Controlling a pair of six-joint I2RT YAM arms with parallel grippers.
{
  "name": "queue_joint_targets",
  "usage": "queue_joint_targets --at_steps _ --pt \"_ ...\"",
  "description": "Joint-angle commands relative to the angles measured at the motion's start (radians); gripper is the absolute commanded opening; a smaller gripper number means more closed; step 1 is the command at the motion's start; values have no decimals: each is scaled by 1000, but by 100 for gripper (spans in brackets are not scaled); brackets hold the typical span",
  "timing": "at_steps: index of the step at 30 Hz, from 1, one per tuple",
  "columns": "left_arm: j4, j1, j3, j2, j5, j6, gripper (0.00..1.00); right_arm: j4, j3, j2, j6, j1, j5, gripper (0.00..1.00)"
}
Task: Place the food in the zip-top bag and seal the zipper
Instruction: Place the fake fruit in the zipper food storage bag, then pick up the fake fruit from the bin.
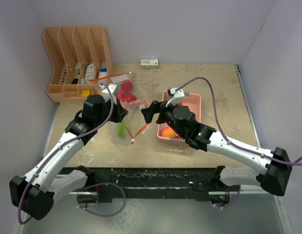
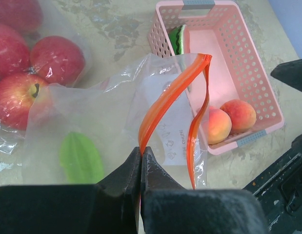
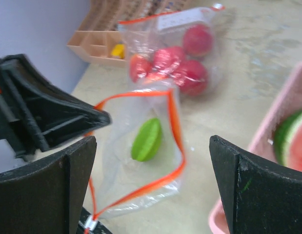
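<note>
The clear zip-top bag [image 1: 132, 123] with an orange zipper lies between the arms, its mouth held open toward the right. A green piece [image 2: 82, 157] lies inside it. My left gripper [image 2: 141, 152] is shut on the bag's orange zipper strip [image 2: 160, 105]. My right gripper [image 3: 153, 180] is open and empty, just in front of the bag's mouth [image 3: 176, 141]. Several red apples [image 2: 24, 92] sit in a second clear bag behind. Two orange peaches [image 2: 229, 119] and a watermelon slice [image 2: 177, 39] lie in the pink basket [image 2: 260, 92].
A tan desk organizer [image 1: 77, 61] stands at the back left against the wall. A small white and green box [image 1: 149, 63] lies at the back edge. The pink basket [image 1: 194, 100] sits right of the bag, partly under my right arm.
</note>
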Motion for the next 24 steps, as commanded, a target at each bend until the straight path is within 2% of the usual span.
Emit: queue_joint_targets --at_steps 1,4,6,10,13,18,24 --pt "43 7 39 -19 20 -7 0 -331 0 -65 91 -2 219 99" --pt "43 7 37 -24 20 -6 0 -560 19 -59 169 -9 308 100" --pt "45 7 36 -25 21 -7 0 -663 30 -38 205 -15 313 100" --pt "48 7 37 -22 28 -6 0 -707 10 -2 225 -40 251 100" --pt "48 7 36 -24 31 -6 0 -691 -15 30 222 -88 191 100" --pt "47 7 35 -26 28 -7 0 -534 -79 68 121 -162 26 99" --pt "46 6 34 -19 26 -5 0 -405 -83 159 39 -174 -82 100"
